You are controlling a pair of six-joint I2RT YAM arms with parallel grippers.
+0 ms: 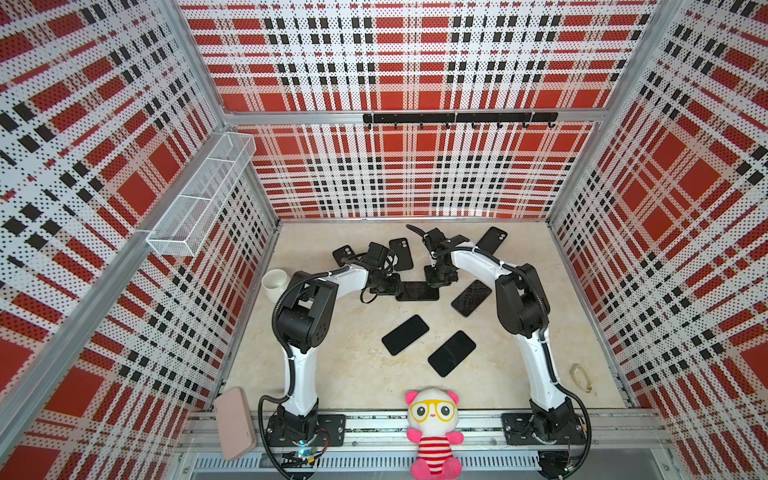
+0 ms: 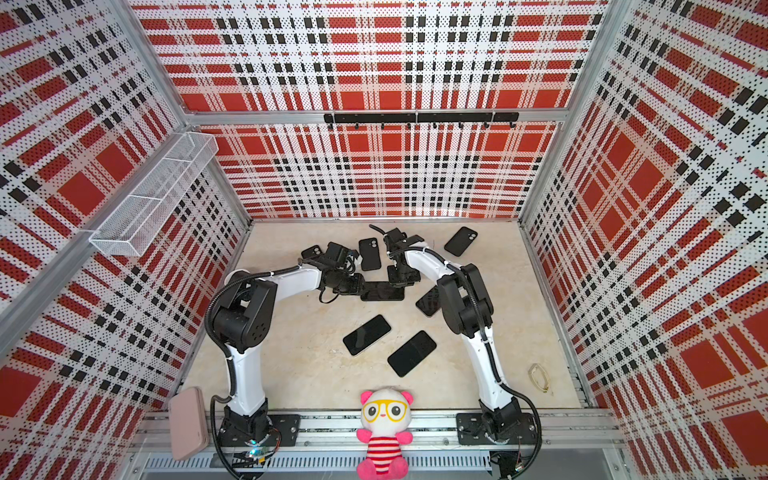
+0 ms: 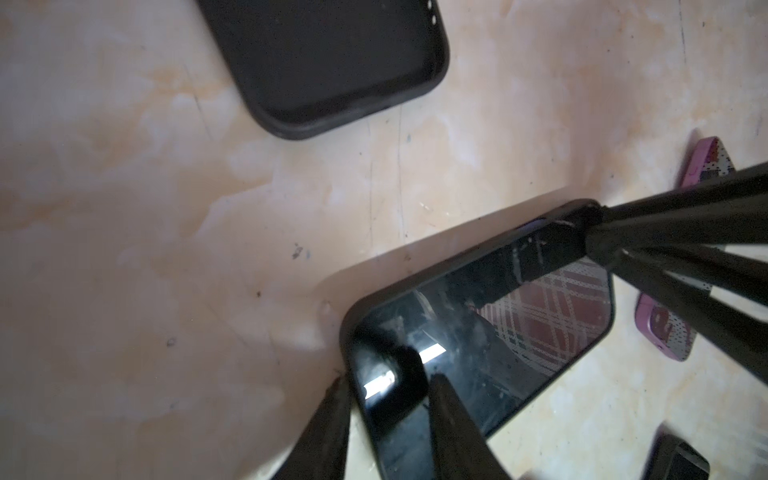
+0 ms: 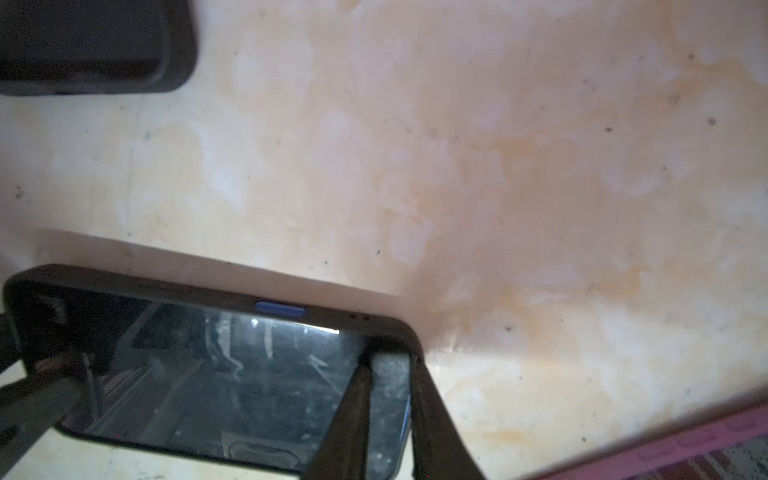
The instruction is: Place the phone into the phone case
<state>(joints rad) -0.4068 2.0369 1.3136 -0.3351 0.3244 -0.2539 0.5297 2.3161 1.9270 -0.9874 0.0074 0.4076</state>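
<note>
In both top views the phone [image 1: 417, 291] lies in its case [image 3: 345, 332] at mid-frame. Above it lie a left case [image 1: 344, 253], middle case [image 1: 401, 254] and right case [image 1: 492, 240]. A side phone [image 1: 471, 298] lies to its right, a lower phone [image 1: 405, 334] and lowest phone [image 1: 451, 353] below. A cup [image 1: 274, 282] sits far left.

No text, label, brand or number can be read anywhere.
</note>
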